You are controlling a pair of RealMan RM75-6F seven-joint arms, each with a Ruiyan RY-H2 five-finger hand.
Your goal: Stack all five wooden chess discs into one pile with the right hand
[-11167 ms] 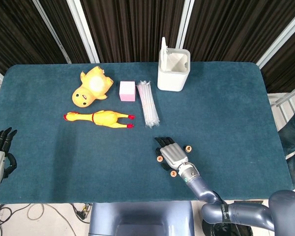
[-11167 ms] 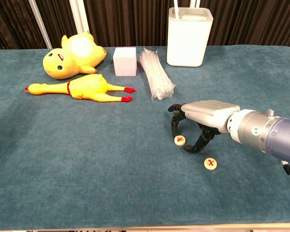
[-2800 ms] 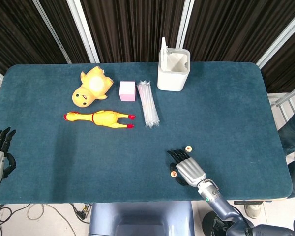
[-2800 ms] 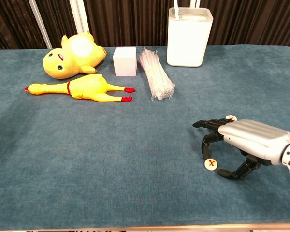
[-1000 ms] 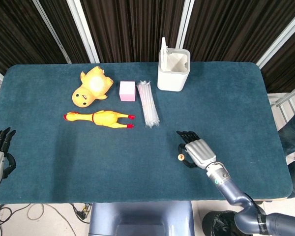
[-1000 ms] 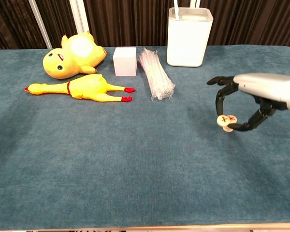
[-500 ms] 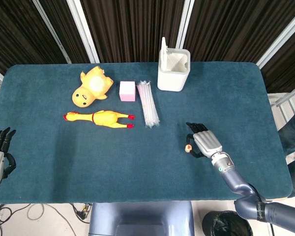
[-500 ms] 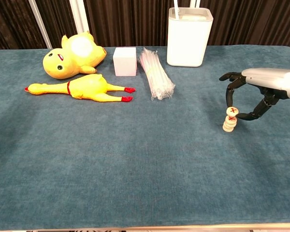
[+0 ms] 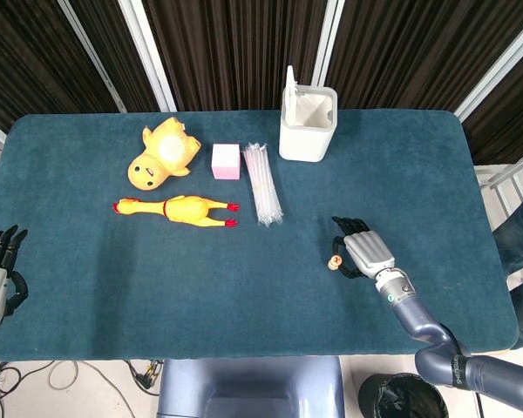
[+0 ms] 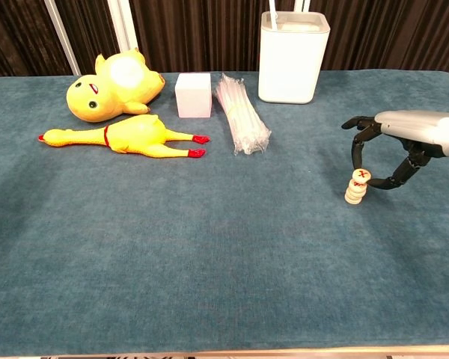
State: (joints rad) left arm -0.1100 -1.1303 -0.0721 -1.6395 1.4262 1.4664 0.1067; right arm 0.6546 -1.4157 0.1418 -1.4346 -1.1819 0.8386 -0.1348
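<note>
Teal table [image 10: 172, 247] | pale red-marked disc stack [image 10: 356, 187] upright | right hand [image 10: 404, 146] curled around top, grip unclear

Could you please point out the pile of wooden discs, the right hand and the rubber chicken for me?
pile of wooden discs [image 10: 355, 187]: chest view, side of the stack.
right hand [image 10: 410, 129]: chest view, grey back of the hand.
rubber chicken [image 10: 132, 137]: chest view, middle of its yellow body.

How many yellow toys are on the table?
2. The plush duck lies at the far left of the table, and the rubber chicken lies stretched out just in front of it. None seem hidden.
</note>
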